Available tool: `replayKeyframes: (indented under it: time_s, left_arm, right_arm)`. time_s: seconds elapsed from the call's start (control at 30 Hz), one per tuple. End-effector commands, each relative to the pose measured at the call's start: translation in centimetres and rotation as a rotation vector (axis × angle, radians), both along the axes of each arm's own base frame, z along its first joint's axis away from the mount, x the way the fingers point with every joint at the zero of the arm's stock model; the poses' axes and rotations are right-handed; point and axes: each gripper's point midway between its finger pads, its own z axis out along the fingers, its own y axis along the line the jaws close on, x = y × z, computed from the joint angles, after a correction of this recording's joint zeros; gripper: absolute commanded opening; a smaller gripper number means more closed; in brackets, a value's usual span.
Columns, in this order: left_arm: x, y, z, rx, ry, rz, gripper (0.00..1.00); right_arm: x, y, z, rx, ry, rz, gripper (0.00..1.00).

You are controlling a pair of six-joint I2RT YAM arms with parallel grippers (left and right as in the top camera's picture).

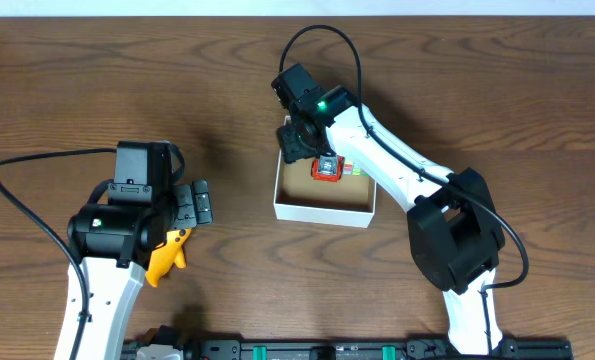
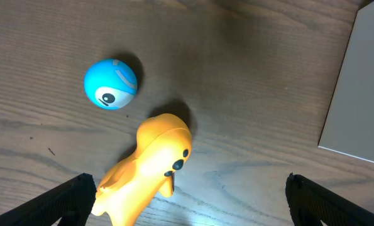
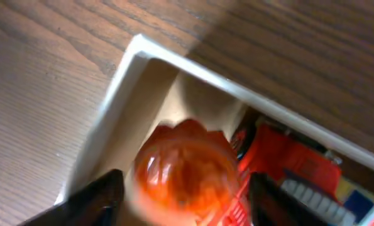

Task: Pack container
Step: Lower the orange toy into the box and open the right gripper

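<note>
Overhead looks straight down; 2 wrist views sit close, right sharing the container [image 1: 322,211].

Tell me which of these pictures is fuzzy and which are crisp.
Right wrist view: the orange toy is a blur, the container rim soft too. Left wrist view: blue ball and yellow toy are sharp, the table darker toward the top. Overhead view: crisp, with soft arm shadows on the table.

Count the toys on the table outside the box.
2. A blue ball and a yellow toy lie close together, not touching, on the table left of the box, under the left arm. More may be hidden beneath either arm.
</note>
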Motion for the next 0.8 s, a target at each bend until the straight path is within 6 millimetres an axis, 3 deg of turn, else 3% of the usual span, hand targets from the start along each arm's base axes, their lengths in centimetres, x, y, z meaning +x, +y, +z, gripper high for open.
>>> replayKeyframes:
  time_s: [0.0,0.1,0.63,0.77]
  left_arm:
    - [0.3,0.1,0.7,0.002,-0.019,-0.001,0.98]
    - [0.3,0.1,0.7,0.002,-0.019,-0.001,0.98]
    - [0.3,0.1,0.7,0.002,-0.018,-0.001,0.98]
    - [0.3,0.1,0.7,0.002,-0.018,-0.001,0.98]
  right_arm:
    - [0.0,0.5,-0.4,0.002,0.003,0.006,0.73]
    - [0.0,0.5,-0.4,0.004,0.001,0.006,0.77]
    - [0.2,2.2,0.2,0.057,-0.026,0.121,0.77]
    - [0.6,2.4,1.3,0.068,-0.057,0.138,0.77]
